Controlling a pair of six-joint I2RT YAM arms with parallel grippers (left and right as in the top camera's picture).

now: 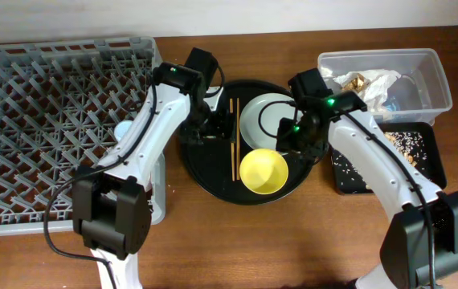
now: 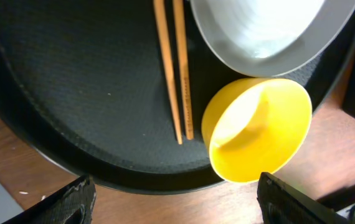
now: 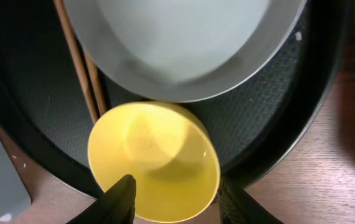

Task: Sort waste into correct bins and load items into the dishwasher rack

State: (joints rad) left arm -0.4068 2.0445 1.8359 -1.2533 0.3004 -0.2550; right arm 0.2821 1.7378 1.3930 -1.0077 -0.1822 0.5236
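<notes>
On the round black tray (image 1: 213, 172) lie a pair of wooden chopsticks (image 1: 233, 136), a pale plate (image 1: 265, 116) and a yellow bowl (image 1: 263, 171). My right gripper (image 3: 176, 186) stands open at the bowl (image 3: 156, 155): one finger shows in front of its inside, the other just outside its right rim. My left gripper (image 2: 177, 205) is wide open above the tray's near edge, with only tray rim and table between its fingers, left of the chopsticks (image 2: 174, 74). The grey dishwasher rack (image 1: 52, 120) fills the left side.
A small light blue thing (image 1: 122, 128) sits at the rack's right side. Back right, a clear tub (image 1: 434, 72) holds crumpled white napkins (image 1: 370, 80). In front of it a shallow black tray (image 1: 349, 172) carries whitish grains (image 1: 406, 140).
</notes>
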